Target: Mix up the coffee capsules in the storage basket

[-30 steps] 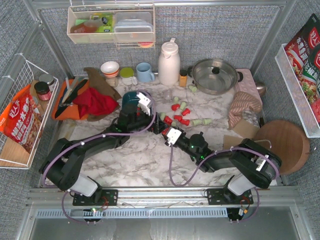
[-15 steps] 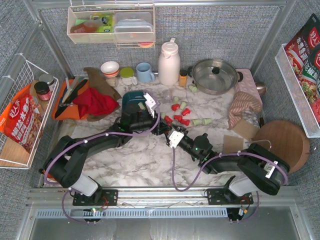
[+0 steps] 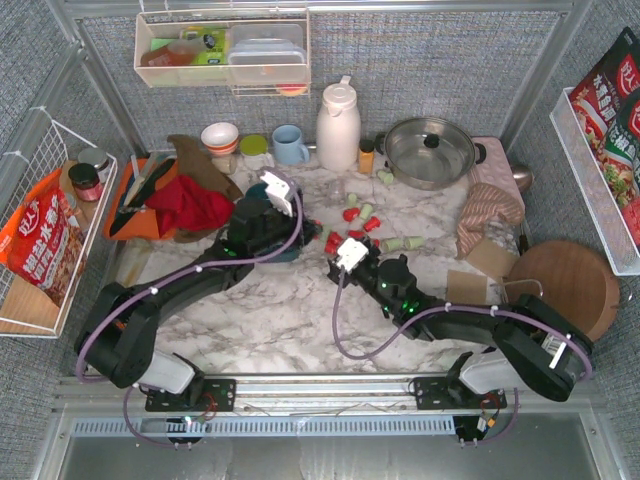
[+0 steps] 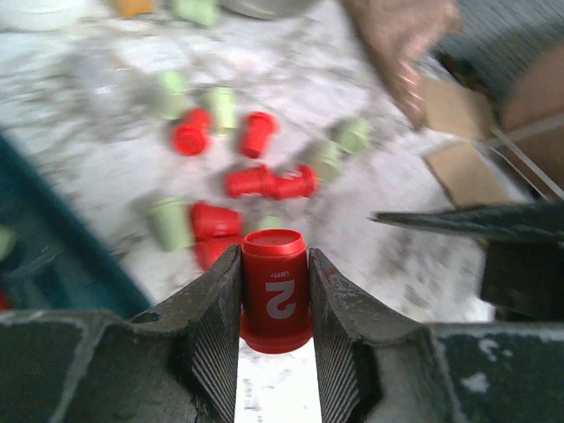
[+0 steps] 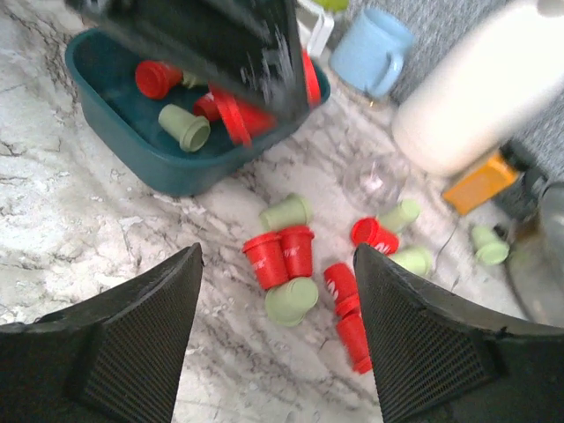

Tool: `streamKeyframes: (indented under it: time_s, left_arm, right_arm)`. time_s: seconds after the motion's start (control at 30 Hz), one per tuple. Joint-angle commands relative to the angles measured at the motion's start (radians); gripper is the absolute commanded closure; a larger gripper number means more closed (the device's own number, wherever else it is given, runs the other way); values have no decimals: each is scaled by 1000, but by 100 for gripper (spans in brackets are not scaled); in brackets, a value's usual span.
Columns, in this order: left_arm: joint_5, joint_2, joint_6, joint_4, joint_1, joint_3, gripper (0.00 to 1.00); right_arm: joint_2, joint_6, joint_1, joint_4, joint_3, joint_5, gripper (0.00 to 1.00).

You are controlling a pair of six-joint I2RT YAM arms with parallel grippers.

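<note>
A red capsule [image 4: 274,300] is held clamped by the left gripper [image 4: 274,257] just past the right edge of the storage basket [image 5: 167,172], in which other capsules [image 5: 183,128] lie; the right gripper [image 5: 275,254] is spread wide over loose coffee capsules [image 5: 291,256] scattered beside the basket on the marble table [image 5: 106,256].

Bare marble tabletop [image 3: 280,320] lies open from the arms' bases up to the storage basket [image 5: 132,145]. The left gripper [image 4: 275,257], its jaws filled by a red capsule [image 4: 275,304], hangs just past the basket's right edge, and its arm covers most of the open top; only one end of the interior shows. The right gripper [image 5: 275,257], jaws spread wide, sits close by at the edge of the loose coffee capsules [image 5: 295,264], which litter the marble between the basket and a striped cloth [image 3: 488,212]. Behind them stand a blue mug [image 3: 290,145], white thermos jug [image 3: 338,125], orange bottle [image 3: 366,155] and steel pan [image 3: 430,152]. A red cloth [image 3: 190,207] lies near the basket's left side.
</note>
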Motion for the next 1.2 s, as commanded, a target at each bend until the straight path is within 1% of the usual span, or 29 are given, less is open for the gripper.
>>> streamKeyframes:
  time_s: [0.0,0.1,0.2,0.33,0.43,0.5,0.57,0.63,0.83,1.0,1.17]
  left_arm:
    - [-210,-11,-61,-40,69,4,62]
    - [-279,7,-82,-30,129,4,60]
    - [-312,55,-71,-38,173,35,57]
    - [-372,138,-47,-35,199,77,47]
    - [-378,208,-52,-46,221,110,33]
    - [-381,242,-55,-59,228,128,22]
    - [-388,247,-63,-54,232,124,13]
    - [-381,234,-64,-40,232,111,1]
    - [-342,173,-62,-36,232,72,0]
    - [-305,138,-63,-32,231,51,1]
    - [-243,124,-60,-22,232,43,1]
  right_arm:
    - [-7,207,-18,-187,48,99,26]
    - [11,362,-56,-353,129,144,27]
    - [63,518,-106,-500,202,163,28]
    - [149,642,-161,-552,257,145,32]
    - [204,693,-184,-561,284,119,33]
    - [235,699,-195,-552,298,102,33]
    - [261,697,-204,-534,309,78,33]
    - [282,687,-209,-529,320,61,33]
    - [343,663,-218,-552,366,50,36]
    - [381,645,-222,-547,388,27,47]
    - [398,612,-222,-508,385,10,50]
